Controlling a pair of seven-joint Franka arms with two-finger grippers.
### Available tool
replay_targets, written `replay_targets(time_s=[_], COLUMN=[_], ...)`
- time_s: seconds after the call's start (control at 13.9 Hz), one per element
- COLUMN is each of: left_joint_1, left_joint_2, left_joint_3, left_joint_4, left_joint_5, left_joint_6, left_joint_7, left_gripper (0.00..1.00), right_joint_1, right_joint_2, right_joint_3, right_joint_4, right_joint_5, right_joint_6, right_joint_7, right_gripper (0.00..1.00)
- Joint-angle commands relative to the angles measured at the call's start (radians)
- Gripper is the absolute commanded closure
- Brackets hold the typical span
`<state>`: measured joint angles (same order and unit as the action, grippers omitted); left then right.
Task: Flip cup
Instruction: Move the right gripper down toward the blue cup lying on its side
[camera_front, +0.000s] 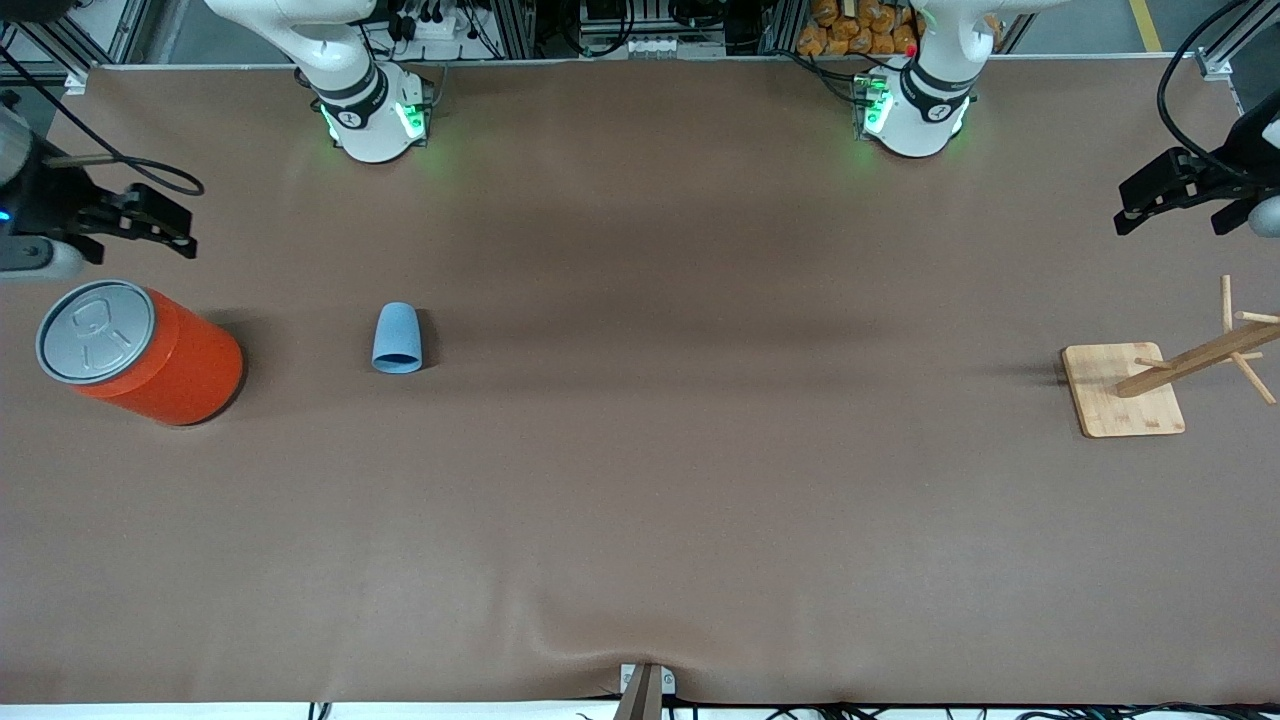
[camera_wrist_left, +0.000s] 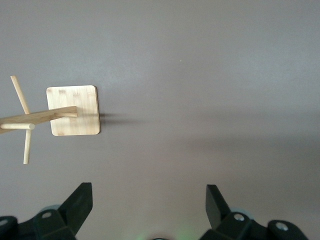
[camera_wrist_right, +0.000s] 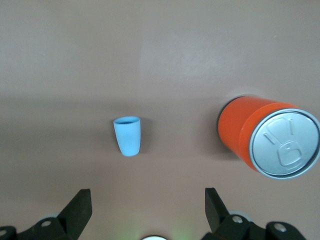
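Note:
The small light-blue cup (camera_front: 398, 338) lies on its side on the brown table, its wide mouth nearer the front camera. It lies between the orange can and the table's middle, toward the right arm's end. It also shows in the right wrist view (camera_wrist_right: 128, 136). My right gripper (camera_front: 188, 232) hangs open and empty above the table's end, over a spot beside the can and apart from the cup; its fingers (camera_wrist_right: 80, 206) frame bare table. My left gripper (camera_front: 1125, 208) is open and empty at the other end; its fingers (camera_wrist_left: 80, 202) show over bare table.
A large orange can with a grey lid (camera_front: 140, 350) stands at the right arm's end, beside the cup; it also shows in the right wrist view (camera_wrist_right: 265, 137). A wooden peg stand on a square base (camera_front: 1120, 392) stands at the left arm's end (camera_wrist_left: 72, 110).

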<state>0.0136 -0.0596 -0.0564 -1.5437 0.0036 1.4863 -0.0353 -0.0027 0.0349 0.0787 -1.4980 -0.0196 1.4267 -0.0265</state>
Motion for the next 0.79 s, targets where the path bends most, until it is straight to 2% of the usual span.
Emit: replay_targets(time_s=[0.0, 0.22, 0.57, 0.72], left_joint_1=[-0.008, -0.009, 0.003, 0.003], left_joint_2=[0.004, 0.006, -0.002, 0.001], left_joint_3=[-0.006, -0.011, -0.006, -0.005], left_joint_4=[0.008, 0.017, 0.017, 0.017], left_joint_5=[0.004, -0.001, 0.001, 0.003], left_joint_6=[-0.017, -0.012, -0.012, -0.008], left_joint_7=[-0.029, -0.032, -0.014, -0.014], left_gripper=[0.0, 0.0, 0.0, 0.0], right_joint_1=[0.015, 0.01, 0.01, 0.01], right_joint_2=[0.08, 0.117, 0.114, 0.109], right_joint_3=[0.004, 0.001, 0.001, 0.001], right_joint_4=[-0.008, -0.147, -0.454, -0.56], right_joint_5=[0.013, 0.113, 0.121, 0.153], right_joint_6=[-0.008, 0.101, 0.39, 0.522], right_joint_7=[-0.015, -0.015, -0.013, 0.002], right_gripper=[0.0, 0.0, 0.0, 0.0])
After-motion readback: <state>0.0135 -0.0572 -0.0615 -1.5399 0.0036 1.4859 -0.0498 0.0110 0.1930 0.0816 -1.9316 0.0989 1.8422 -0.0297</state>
